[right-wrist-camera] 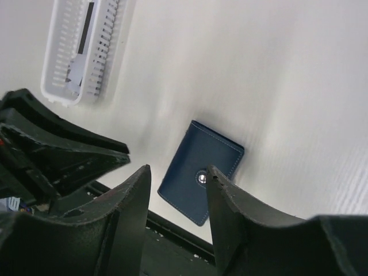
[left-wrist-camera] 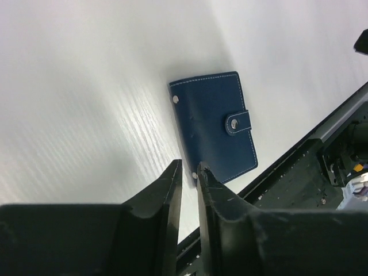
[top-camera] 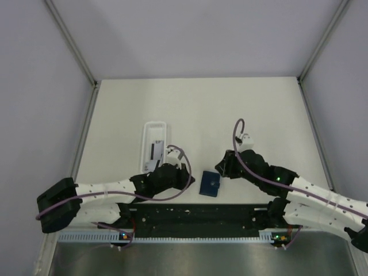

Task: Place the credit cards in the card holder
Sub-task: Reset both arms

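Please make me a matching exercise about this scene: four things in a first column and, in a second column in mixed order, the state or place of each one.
Column A
1. card holder
2. white tray
3. left pincer
4. right pincer

Column B
a. jaws partly open, nothing between them
b. closed, snap fastened, lying on the table between the two pincers
c. jaws only a slit apart, nothing between them
d. holds a credit card, just beyond the left pincer

Right pairs: 1-b, 2-d, 3-c, 4-a
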